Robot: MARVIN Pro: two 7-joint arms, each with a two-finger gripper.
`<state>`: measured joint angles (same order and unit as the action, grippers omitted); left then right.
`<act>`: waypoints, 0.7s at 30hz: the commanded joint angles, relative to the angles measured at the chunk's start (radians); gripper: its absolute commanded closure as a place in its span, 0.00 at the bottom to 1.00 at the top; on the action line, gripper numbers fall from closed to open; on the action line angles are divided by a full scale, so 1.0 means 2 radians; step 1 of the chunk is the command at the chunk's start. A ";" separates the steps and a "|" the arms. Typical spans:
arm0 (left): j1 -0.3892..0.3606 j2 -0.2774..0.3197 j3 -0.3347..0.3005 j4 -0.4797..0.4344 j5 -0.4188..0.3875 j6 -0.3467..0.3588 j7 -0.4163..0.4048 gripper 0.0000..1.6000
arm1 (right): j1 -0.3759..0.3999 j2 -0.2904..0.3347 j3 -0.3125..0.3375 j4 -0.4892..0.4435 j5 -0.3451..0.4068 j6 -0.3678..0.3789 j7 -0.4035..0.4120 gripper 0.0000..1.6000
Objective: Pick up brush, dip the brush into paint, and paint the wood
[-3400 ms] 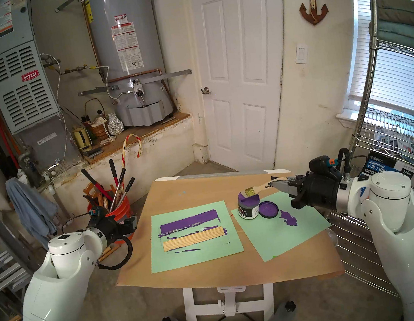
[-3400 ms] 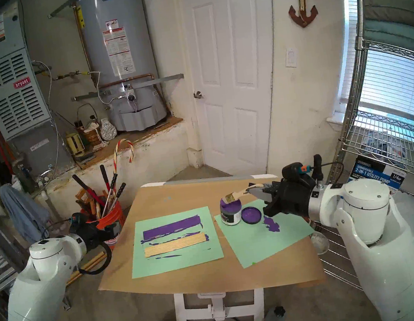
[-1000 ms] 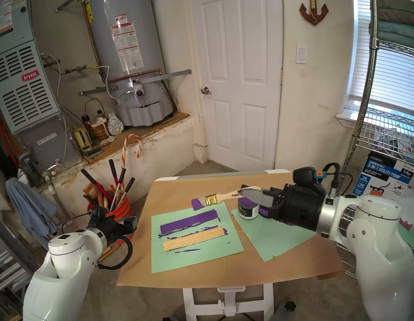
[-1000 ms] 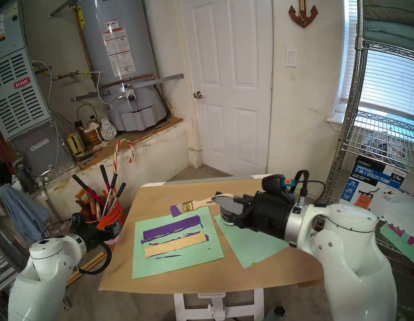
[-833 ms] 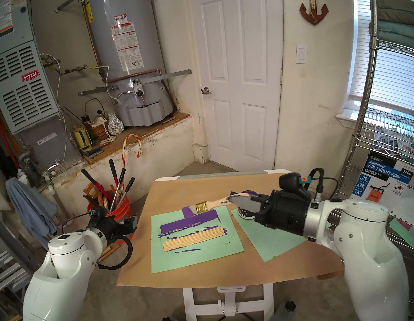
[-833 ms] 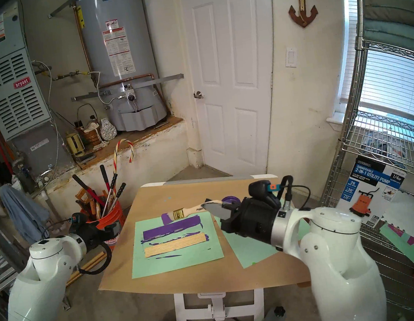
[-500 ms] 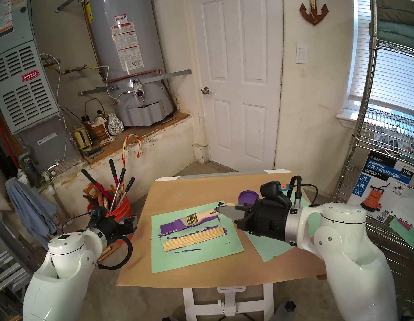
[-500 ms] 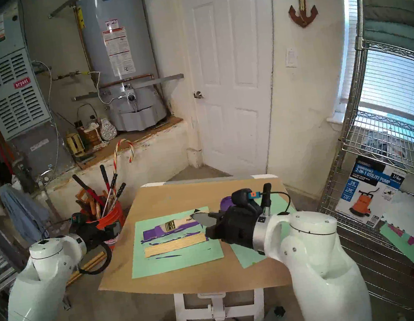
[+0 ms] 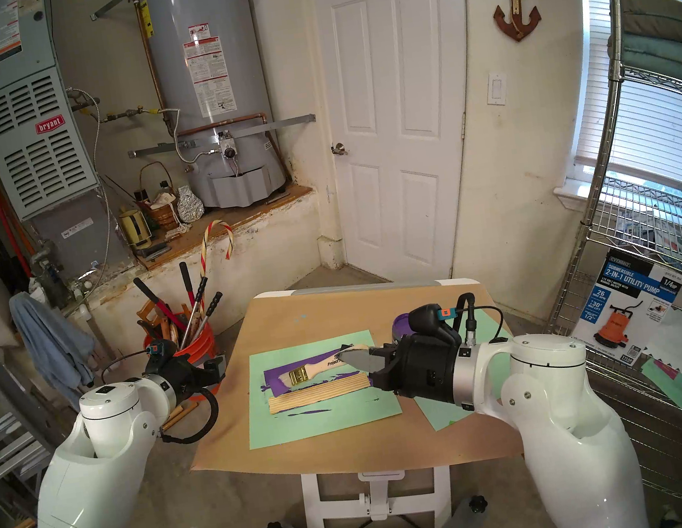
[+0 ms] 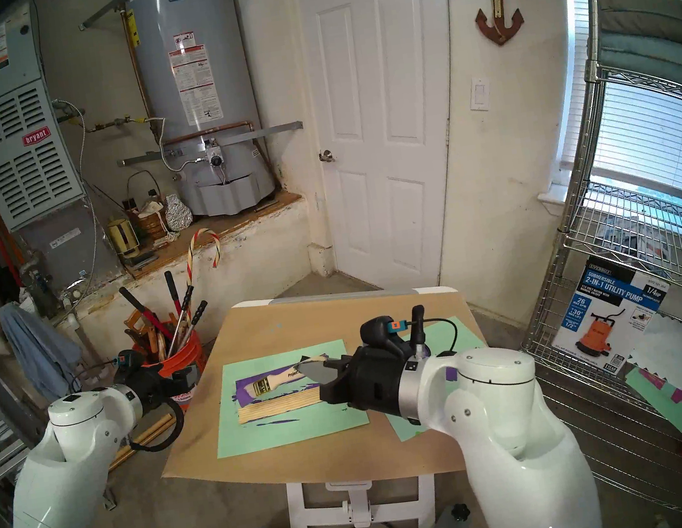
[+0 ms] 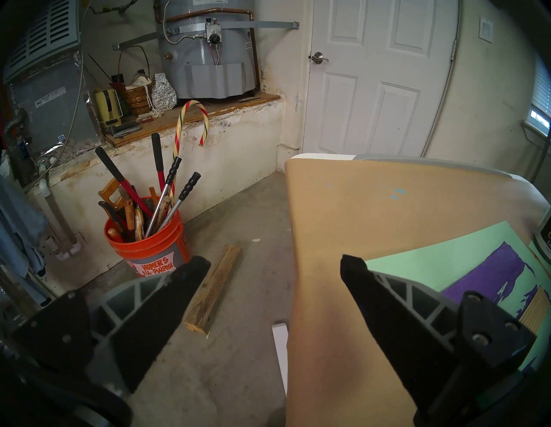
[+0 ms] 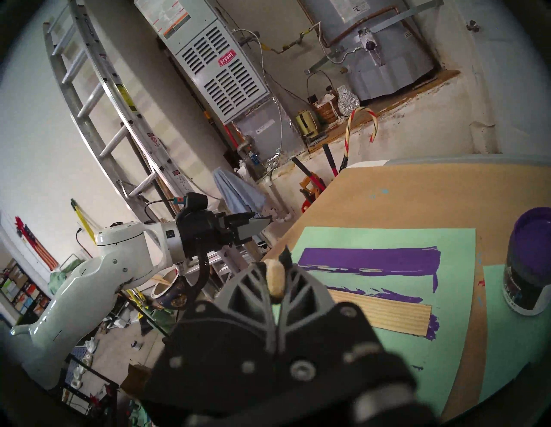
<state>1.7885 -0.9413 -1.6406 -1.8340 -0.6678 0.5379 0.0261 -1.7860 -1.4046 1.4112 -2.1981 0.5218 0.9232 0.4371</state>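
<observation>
Swinging leftward from over the paint jar across the green sheet, the right tool (image 9: pixel 354 357) has carried the loaded brush (image 9: pixel 319 368) down to the strip's left end; the left arm has not shifted. Its jaws are clamped on the pale handle near its tail, the butt poking out between them in the wrist view. From there the brush slopes down and left, gold ferrule leading, purple bristles (image 9: pixel 279 382) at the far edge of the wood (image 9: pixel 319 393); whether they touch it I cannot tell. The wood lies bare and tan on the green paper (image 9: pixel 322 421), just in front of an old purple stripe (image 9: pixel 284 372). The paint (image 9: pixel 402 324) sits behind the right wrist, largely hidden in the head views. The left tool (image 11: pixel 272 270) hangs with jaws apart off the bench's (image 9: pixel 362 306) left edge, holding nothing.

Judging the risks: the strip is loose, so a dragging stroke could slide it across the paper. Held so far back, the brush may pivot under pressure. Bristles set too far back would paint the old stripe, not the wood.
</observation>
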 commanded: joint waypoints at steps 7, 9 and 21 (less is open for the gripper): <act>-0.002 0.001 -0.005 -0.007 -0.001 -0.001 0.001 0.00 | 0.018 -0.013 -0.030 0.024 -0.020 -0.011 -0.005 1.00; -0.002 0.001 -0.005 -0.007 -0.001 -0.001 0.001 0.00 | 0.020 -0.017 -0.033 0.027 -0.021 -0.012 -0.006 1.00; -0.002 0.001 -0.005 -0.007 -0.001 -0.001 0.001 0.00 | 0.021 -0.026 -0.038 0.038 -0.031 -0.012 -0.008 1.00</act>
<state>1.7885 -0.9413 -1.6406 -1.8340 -0.6678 0.5379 0.0262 -1.7586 -1.4292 1.3462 -2.1144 0.4553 0.9102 0.4243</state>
